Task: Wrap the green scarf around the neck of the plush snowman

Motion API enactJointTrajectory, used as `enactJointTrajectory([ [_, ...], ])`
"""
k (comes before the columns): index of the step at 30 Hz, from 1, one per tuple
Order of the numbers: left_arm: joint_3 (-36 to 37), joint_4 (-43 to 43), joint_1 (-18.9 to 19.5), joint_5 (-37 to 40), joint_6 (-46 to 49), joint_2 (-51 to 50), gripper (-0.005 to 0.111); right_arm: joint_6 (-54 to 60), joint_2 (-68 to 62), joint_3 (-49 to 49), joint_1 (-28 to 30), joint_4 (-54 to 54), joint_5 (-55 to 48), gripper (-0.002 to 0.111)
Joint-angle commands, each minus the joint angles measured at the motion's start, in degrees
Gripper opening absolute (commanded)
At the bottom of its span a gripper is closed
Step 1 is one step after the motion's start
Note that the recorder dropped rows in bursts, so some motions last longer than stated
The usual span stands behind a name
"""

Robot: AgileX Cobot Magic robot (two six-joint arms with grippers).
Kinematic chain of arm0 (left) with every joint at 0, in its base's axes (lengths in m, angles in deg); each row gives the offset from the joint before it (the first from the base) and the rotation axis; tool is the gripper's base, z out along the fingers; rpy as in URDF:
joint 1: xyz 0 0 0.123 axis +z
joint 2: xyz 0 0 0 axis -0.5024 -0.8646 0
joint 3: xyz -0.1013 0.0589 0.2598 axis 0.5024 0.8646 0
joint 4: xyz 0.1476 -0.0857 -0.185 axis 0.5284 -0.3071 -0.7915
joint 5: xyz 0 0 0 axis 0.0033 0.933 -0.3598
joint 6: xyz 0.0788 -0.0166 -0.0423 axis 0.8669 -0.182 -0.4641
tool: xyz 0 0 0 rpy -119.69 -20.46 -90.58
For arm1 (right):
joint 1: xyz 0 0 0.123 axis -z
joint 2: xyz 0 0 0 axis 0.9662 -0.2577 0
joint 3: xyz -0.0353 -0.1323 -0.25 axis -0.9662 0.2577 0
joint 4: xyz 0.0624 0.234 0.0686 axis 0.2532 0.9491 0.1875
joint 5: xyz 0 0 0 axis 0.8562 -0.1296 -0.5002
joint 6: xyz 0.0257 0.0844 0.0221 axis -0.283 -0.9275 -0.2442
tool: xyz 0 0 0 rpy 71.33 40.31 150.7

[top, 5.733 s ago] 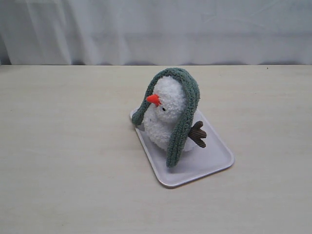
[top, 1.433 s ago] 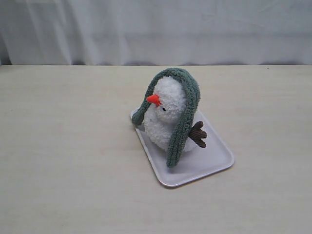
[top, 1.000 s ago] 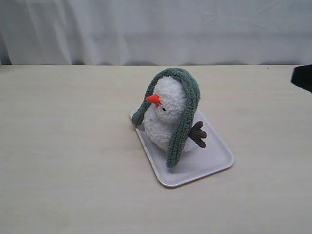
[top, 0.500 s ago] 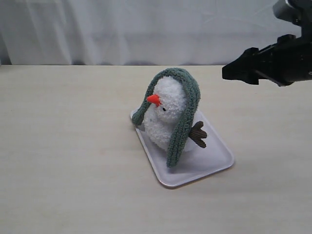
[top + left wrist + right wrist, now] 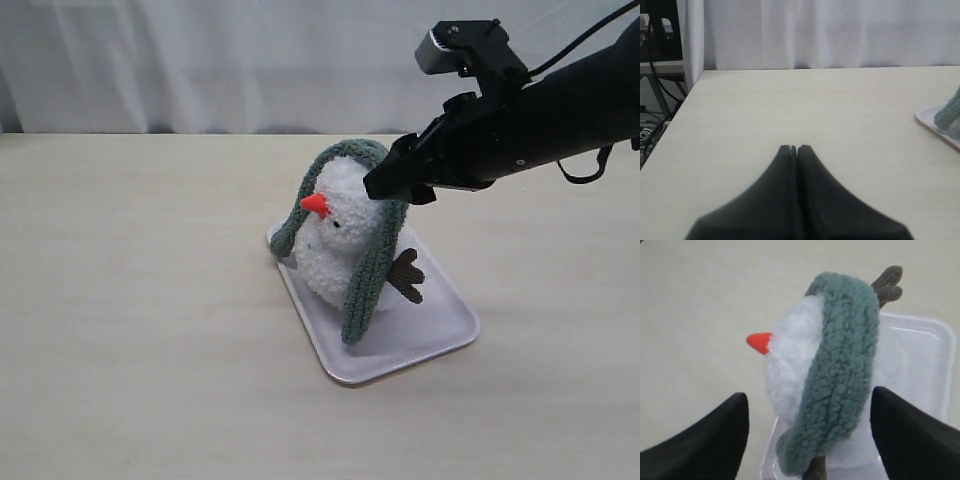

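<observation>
The plush snowman (image 5: pixel 335 235) stands on a white tray (image 5: pixel 430 335), its orange nose (image 5: pixel 315 205) pointing left. The green scarf (image 5: pixel 385 235) lies over the top of its head, one end hanging down each side. My right gripper (image 5: pixel 385 182) hovers open right beside the head. In the right wrist view the right gripper (image 5: pixel 808 395) has its black fingers (image 5: pixel 715 440) wide apart on either side of the scarf (image 5: pixel 845 365) and the snowman (image 5: pixel 790 355), touching nothing. My left gripper (image 5: pixel 794 148) is shut and empty over bare table, well away from the tray.
A brown twig arm (image 5: pixel 407 275) sticks out behind the snowman. A white curtain (image 5: pixel 250 60) hangs behind the table's far edge. In the left wrist view the tray corner (image 5: pixel 930 122) and a scarf end (image 5: pixel 950 112) show at one side, and cables lie beyond the table edge (image 5: pixel 655 125).
My right arm has come in from the right and reached up to the snowman's head with its gripper open. Snowman, scarf and tray have not moved.
</observation>
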Motion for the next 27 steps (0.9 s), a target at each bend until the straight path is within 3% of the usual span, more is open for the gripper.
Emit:
enactJointTrajectory([
  [1,0.15,0.00,0.20,-0.34,-0.23,0.18,0.000,-6.36,0.07,-0.35,-2.61,-3.15,8.09,0.065],
  [13,0.15,0.00,0.20,-0.34,-0.23,0.18,0.000,-6.21,-2.62,-0.35,-2.90,-3.16,10.27,0.061],
  [27,0.15,0.00,0.20,-0.34,-0.23,0.18,0.000,-5.39,-3.42,-0.24,-2.90,-3.16,10.41,0.010],
])
